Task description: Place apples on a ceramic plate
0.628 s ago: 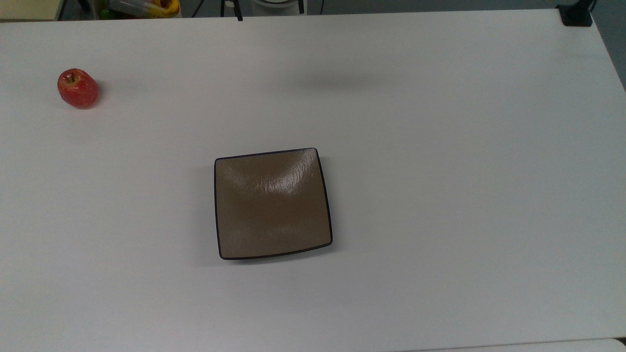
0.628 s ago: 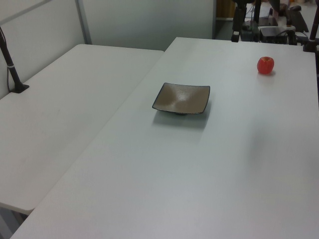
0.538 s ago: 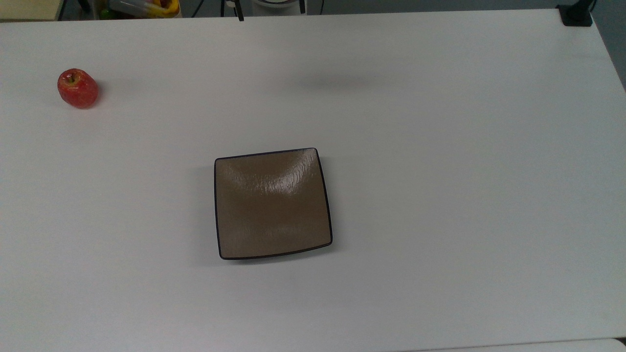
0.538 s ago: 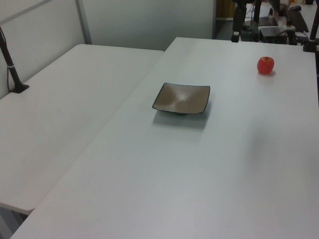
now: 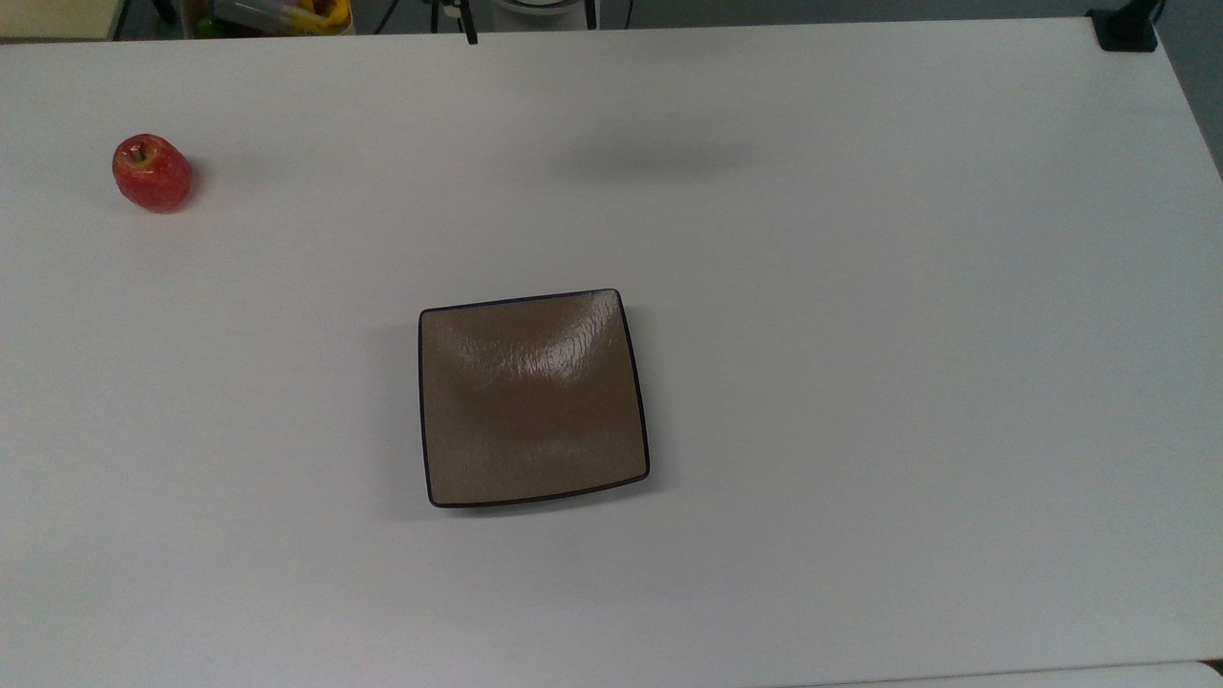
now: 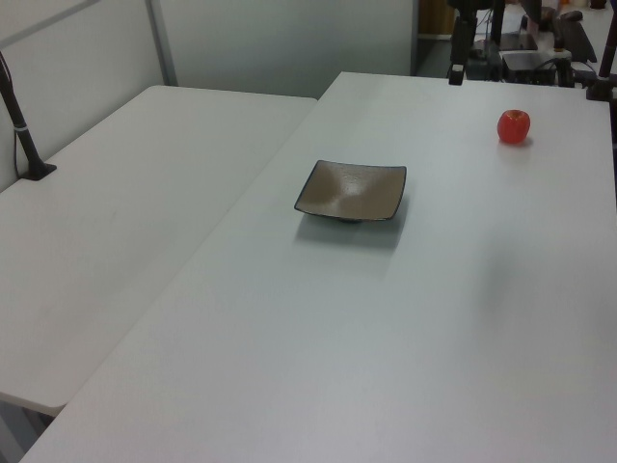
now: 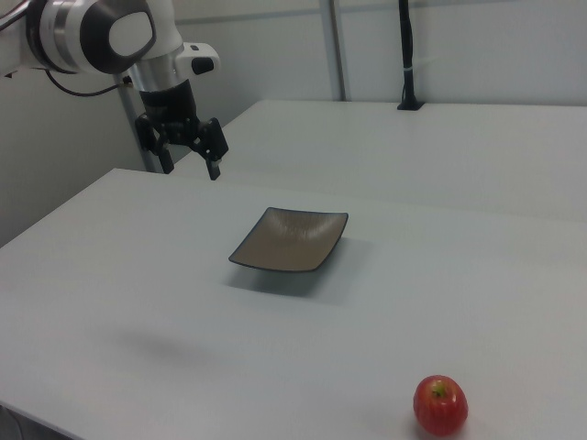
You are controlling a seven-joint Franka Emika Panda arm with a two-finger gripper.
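A small red apple (image 5: pixel 152 172) rests alone near the far left of the white table (image 5: pixel 860 382) in the top view, well away from the plate. The square brown ceramic plate (image 5: pixel 532 397) lies bare in the middle of the table. In the left view the apple (image 6: pixel 514 126) is at the far right and the plate (image 6: pixel 352 190) at the centre. In the right view the apple (image 7: pixel 440 405) sits near the front edge, with the plate (image 7: pixel 291 239) beyond it. My gripper (image 7: pixel 192 170) hangs open above the middle of the table's far edge, holding nothing, apart from both.
A second white table (image 6: pixel 116 222) adjoins this one along a seam. A black clamped post (image 6: pixel 24 135) stands on it, also seen as the post (image 7: pixel 408 55) at the back of the right view. Cluttered gear (image 6: pixel 525 53) lies beyond the table's far end.
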